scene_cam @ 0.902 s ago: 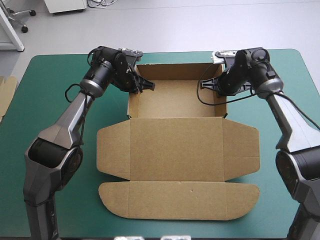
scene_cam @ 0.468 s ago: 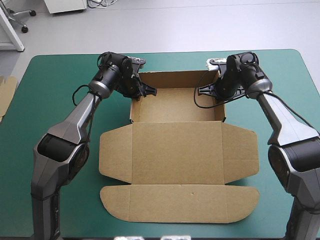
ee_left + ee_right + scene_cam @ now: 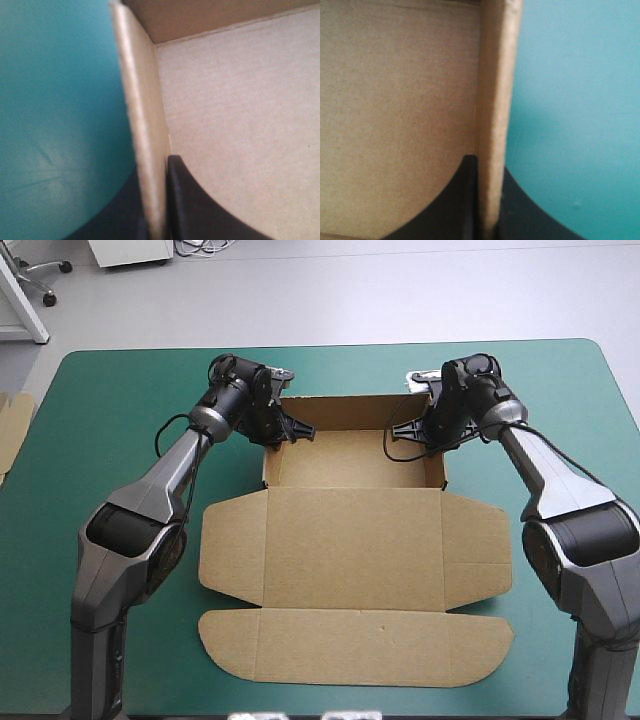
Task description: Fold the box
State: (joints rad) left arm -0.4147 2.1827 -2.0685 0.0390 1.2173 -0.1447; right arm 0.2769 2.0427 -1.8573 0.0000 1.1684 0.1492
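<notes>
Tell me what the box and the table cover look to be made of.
Box: brown cardboard, probably corrugated, matte; creased fold lines and a thick raw wall edge show in the wrist views. Table cover: teal-green, smooth sheet, perhaps vinyl or rubber; faint scuffs, no weave visible.

Teal-green table (image 3: 100,440) — spare board (image 3: 12,435) at left edge.

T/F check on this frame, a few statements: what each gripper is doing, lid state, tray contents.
1. The left gripper is shut on the left wall of the box. True.
2. The right gripper hangs open over the lid. False: it is shut on the right wall.
3. The lid lies flat on the teal-green cover. True.
4. A T-shirt sits in the tray. False: nothing shows inside it.
</notes>
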